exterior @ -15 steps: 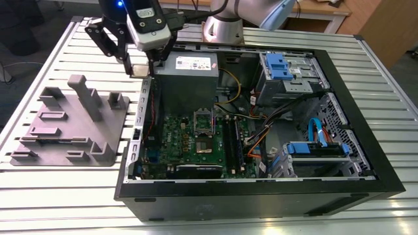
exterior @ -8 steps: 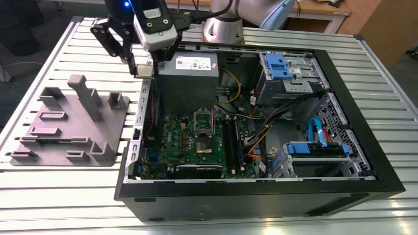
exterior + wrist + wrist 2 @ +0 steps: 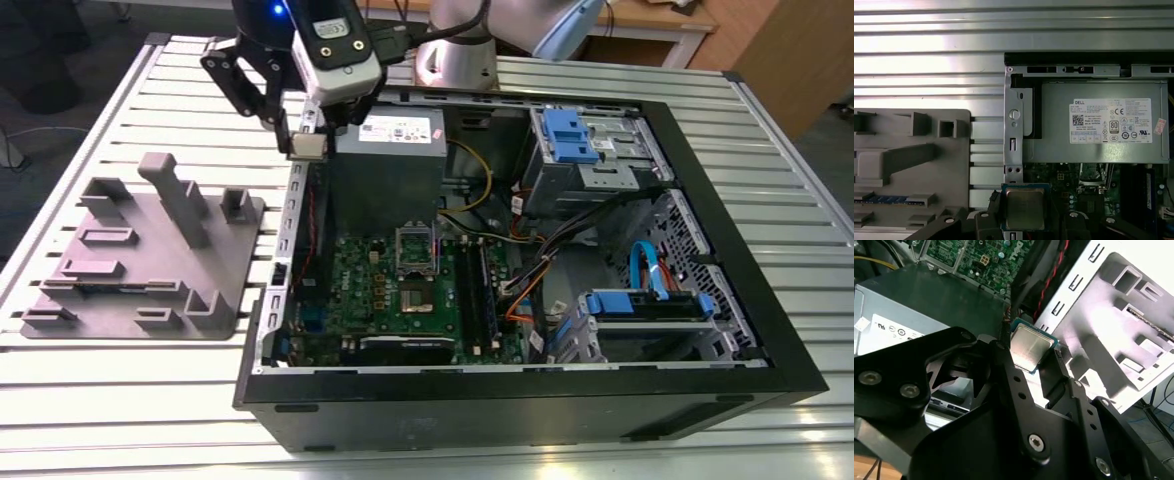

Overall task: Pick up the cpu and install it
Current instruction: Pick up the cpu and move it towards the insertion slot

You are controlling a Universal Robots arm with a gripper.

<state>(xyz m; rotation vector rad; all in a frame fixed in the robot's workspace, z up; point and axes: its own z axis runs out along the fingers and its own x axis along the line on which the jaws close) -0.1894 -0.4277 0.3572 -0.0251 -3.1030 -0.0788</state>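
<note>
- Exterior view's left: grey fixture [image 3: 147,250] w/ slots & upright posts lies flat on the slatted metal desk [image 3: 134,400], just beside the PC case, not touching it.
- Next over: gripper [image 3: 308,146] hangs above the case wall on that side, near the back corner by the PSU [image 3: 390,130].
- Gripper is narrow, closed on the cpu [image 3: 1025,207]. Black fingers [image 3: 1004,365] pinch two opposite edges, and the silvery metal top faces both wrist cams.
- Cpu is up in the air, roughly level, clear of fixture & board. In the first wrist view it sits over the case wall / board edge, w/ the PSU label beyond it.
- Centre: open black case [image 3: 534,420] lies on its side. The green board [image 3: 387,300] is on its floor, below the PSU.
- Mid-board: dark square socket [image 3: 416,300], w/ a metal frame [image 3: 416,243] just behind it. Can't tell the frame's angle. Cpu is well apart from the socket.
- Right of the board: a bundle of orange, yellow & black cables [image 3: 534,260].
- Exterior view's right: blue drive caddies, one near the back [image 3: 567,130], one near the front [image 3: 647,305].
</note>
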